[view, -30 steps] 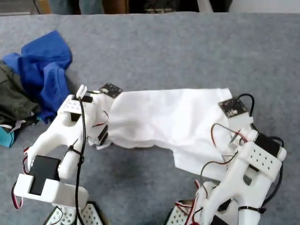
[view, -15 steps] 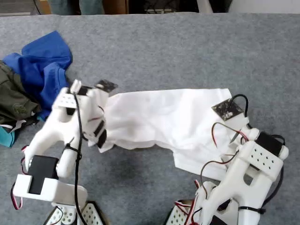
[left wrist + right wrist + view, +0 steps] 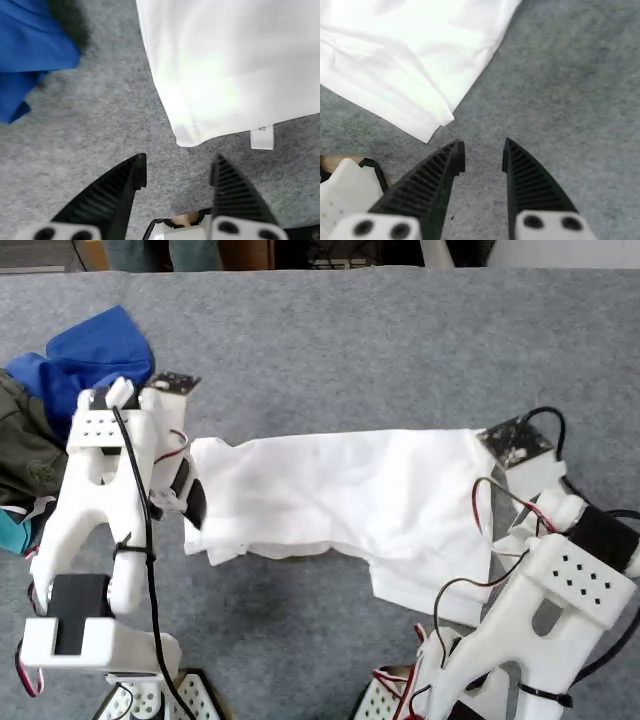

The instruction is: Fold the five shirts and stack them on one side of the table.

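The white shirt (image 3: 340, 505) lies in the middle of the grey table (image 3: 330, 350), roughly folded into a wide band. A lower flap of it juts out toward the right arm (image 3: 560, 590). That arm is just to the right of the shirt's right edge and near corner in the high view. The left arm (image 3: 100, 490) overhangs the table just beside the shirt's left edge, so the folds at that end are hard to make out from above.

The left gripper (image 3: 177, 167) is spread wide and holds nothing. It sits over bare table just short of a folded corner of the white shirt, not touching it. A small white tag (image 3: 262, 137) sticks out from the hem beside that corner. The mark printed on it is too small to read.

The right gripper (image 3: 482, 150) is parted more narrowly and is also empty. It is over bare table just beside another folded corner of the white shirt, clear of the cloth.

At the far left a crumpled blue shirt (image 3: 95, 365) is partly hidden behind the left arm. It lies against an olive shirt (image 3: 25, 445) that the frame edge cuts off. A sliver of teal cloth (image 3: 10, 532) shows at that same edge, too little to tell what it is. How many garments make up this heap cannot be told. The heap lies apart from the white shirt.
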Motion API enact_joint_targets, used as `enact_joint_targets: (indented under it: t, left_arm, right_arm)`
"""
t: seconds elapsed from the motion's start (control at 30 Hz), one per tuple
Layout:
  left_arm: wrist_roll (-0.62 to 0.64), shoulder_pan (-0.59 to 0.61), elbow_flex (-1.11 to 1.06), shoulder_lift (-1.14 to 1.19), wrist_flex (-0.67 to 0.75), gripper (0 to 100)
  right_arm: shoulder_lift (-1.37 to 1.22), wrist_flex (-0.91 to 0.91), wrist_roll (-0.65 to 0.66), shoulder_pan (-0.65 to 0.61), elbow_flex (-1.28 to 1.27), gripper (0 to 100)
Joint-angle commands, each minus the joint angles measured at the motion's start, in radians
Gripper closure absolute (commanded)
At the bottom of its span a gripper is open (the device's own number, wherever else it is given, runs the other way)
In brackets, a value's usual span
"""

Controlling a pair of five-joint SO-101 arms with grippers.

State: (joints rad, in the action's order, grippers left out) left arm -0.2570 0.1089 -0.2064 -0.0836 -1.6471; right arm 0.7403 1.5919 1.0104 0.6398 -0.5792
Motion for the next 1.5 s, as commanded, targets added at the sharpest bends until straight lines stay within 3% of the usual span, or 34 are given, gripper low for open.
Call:
enact_joint_targets:
  t: [0.0,0.1,0.13,0.2,0.4,0.57,0.67,0.87,1.0,1.2,1.47]
  left_arm:
    - [0.023,0.008,0.073,-0.166,-0.025,89]
    - [0.023,0.007,0.054,-0.328,-0.025,98]
    - [0.023,0.008,0.035,-0.379,-0.023,97]
    - [0.021,0.01,-0.028,-0.476,0.009,96]
    - [0.017,0.01,-0.423,-0.684,0.272,97]
    - [0.025,0.01,-0.67,-0.712,0.483,97]
    - [0.025,0.01,-0.708,-0.712,0.514,97]
    - [0.064,0.004,-0.598,-0.698,0.525,97]
    - [0.152,0.007,-0.414,-0.545,0.588,97]
    - [0.282,-0.019,-0.077,-0.055,0.674,97]
    - [0.293,-0.108,0.251,0.525,0.684,97]
  right_arm:
    - [0.012,0.017,-0.035,0.011,0.093,86.1]
    - [0.012,0.014,-0.063,0.002,0.111,95.9]
    - [0.012,0.017,-0.072,-0.011,0.114,99.1]
    - [0.012,0.023,-0.083,-0.034,0.114,97.1]
    - [0.008,0.028,-0.184,-0.184,0.108,98.4]
    - [-0.117,0.02,-0.301,-0.376,0.084,98.4]
    - [-0.263,-0.029,-0.373,-0.437,0.091,98.4]
    - [-0.506,-0.078,-0.416,-0.439,0.268,98.4]
    - [-0.634,-0.078,-0.456,-0.439,0.433,98.4]
    - [-0.875,-0.08,-0.506,-0.416,0.728,98.4]
    - [-1.26,-0.078,-0.548,-0.331,1.041,98.4]
